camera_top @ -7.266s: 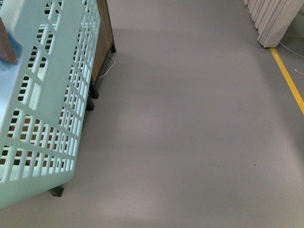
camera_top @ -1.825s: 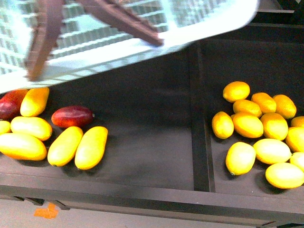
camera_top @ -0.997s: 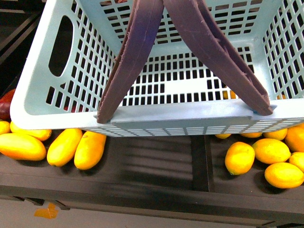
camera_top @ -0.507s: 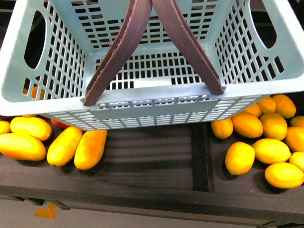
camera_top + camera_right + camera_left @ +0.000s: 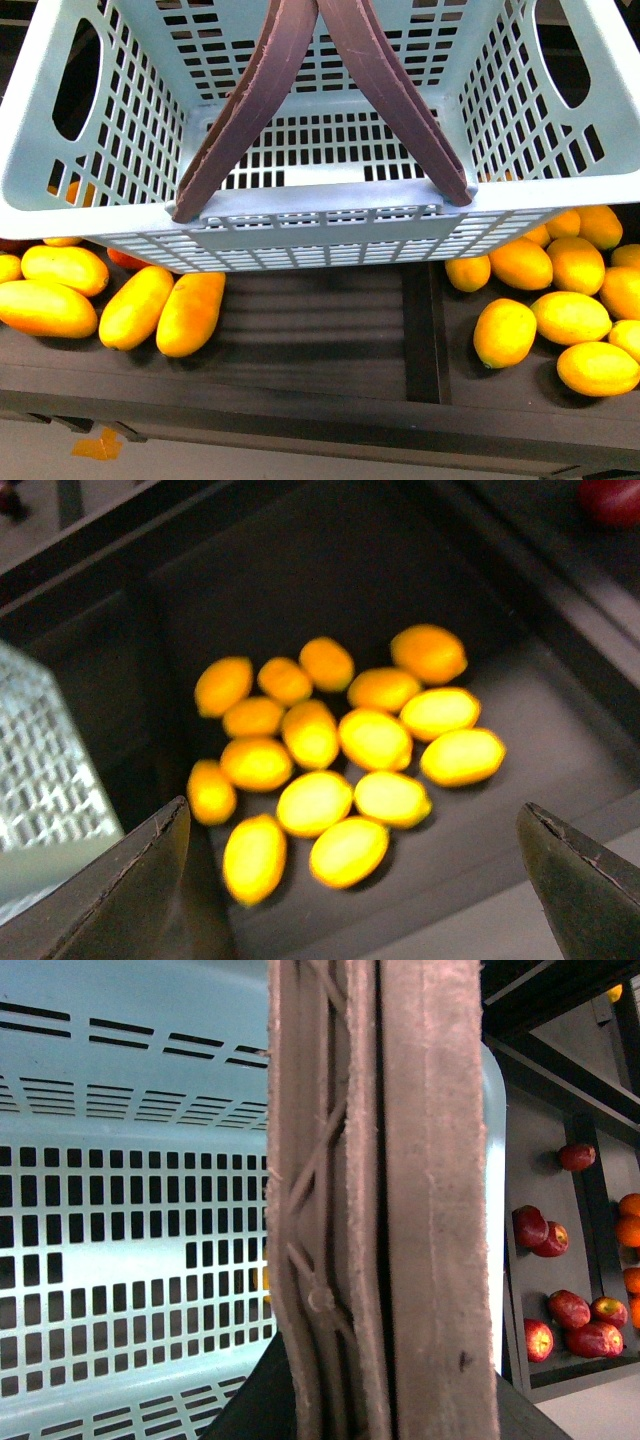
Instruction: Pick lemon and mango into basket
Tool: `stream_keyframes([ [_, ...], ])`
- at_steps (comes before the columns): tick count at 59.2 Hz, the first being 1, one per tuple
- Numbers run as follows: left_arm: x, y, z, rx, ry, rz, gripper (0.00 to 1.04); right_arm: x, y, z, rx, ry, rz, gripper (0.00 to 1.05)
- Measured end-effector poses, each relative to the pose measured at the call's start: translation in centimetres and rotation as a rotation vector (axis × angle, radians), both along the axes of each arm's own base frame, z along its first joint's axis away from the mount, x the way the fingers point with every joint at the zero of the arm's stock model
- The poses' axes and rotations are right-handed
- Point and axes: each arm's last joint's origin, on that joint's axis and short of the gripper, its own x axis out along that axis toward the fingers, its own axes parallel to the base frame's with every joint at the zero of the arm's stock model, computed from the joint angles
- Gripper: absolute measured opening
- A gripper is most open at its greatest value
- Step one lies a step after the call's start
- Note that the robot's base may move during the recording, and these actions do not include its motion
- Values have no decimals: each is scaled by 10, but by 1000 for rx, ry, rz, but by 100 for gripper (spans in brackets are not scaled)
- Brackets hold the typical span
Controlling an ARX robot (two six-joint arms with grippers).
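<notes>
1. Seen from the front, hanging over the dark bench (image 5: 300, 340): the turquoise basket (image 5: 320, 215), with slotted walls and a slotted floor, taking up the upper half of the view.
2. Swung up and meeting above the basket's middle: its two brown handles (image 5: 260, 100), pressed side by side in the left wrist view.
3. Clamped on those handles: the left fingers (image 5: 250, 1405), visible only as dark wedges on either side of the brown straps, drawn in tight with no gap to make out.
4. Spread wide apart and gripping nothing: the right fingers (image 5: 585, 880), poised to the right of the basket, whose pale corner shows beside one of them.
5. Heaped under those open fingers, right of the basket: the lemons (image 5: 505, 332), past the bench's divider (image 5: 420, 330) in their own compartment. Touching one another in a loose cluster, with a few partly covered by the basket's right corner.
6. Peeking out under the basket's near-left edge: a reddish sliver, possibly the mango (image 5: 126, 261). Mostly hidden by the basket, so cannot tell for certain.
7. Lying below the basket's left corner: long yellow mangoes (image 5: 130, 308), the nearest two side by side and touching.
8. Beyond the basket's wall in the left wrist view: red apples (image 5: 570, 1310), scattered over further dark compartments.
9. Down on the grey floor, below the basket's left corner and past the bench's front edge: a small orange scrap (image 5: 100, 445).
</notes>
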Motion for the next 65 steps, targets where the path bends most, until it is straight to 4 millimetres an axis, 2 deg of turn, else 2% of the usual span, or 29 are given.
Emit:
stream_keyframes([
  [5,0,0,0,0,0,-1,17,41,-32,-7,-92,38,-14,96],
  [8,0,0,0,-1,1,-2,17,68,-47,-23,-101,104,5,96],
  [11,0,0,0,-1,0,-2,17,85,-55,-39,-83,165,3,96],
  [21,0,0,0,-1,0,-2,17,131,-67,-86,-64,329,-21,96],
  [31,0,0,0,-1,0,-2,17,175,-78,-115,-150,416,5,96],
  [42,0,0,0,0,0,-1,17,207,-96,-139,-199,475,66,96],
  [57,0,0,0,0,0,-2,17,239,-129,-170,-206,534,96,96],
  [65,0,0,0,-1,0,-3,17,249,-144,-186,-212,564,118,96],
])
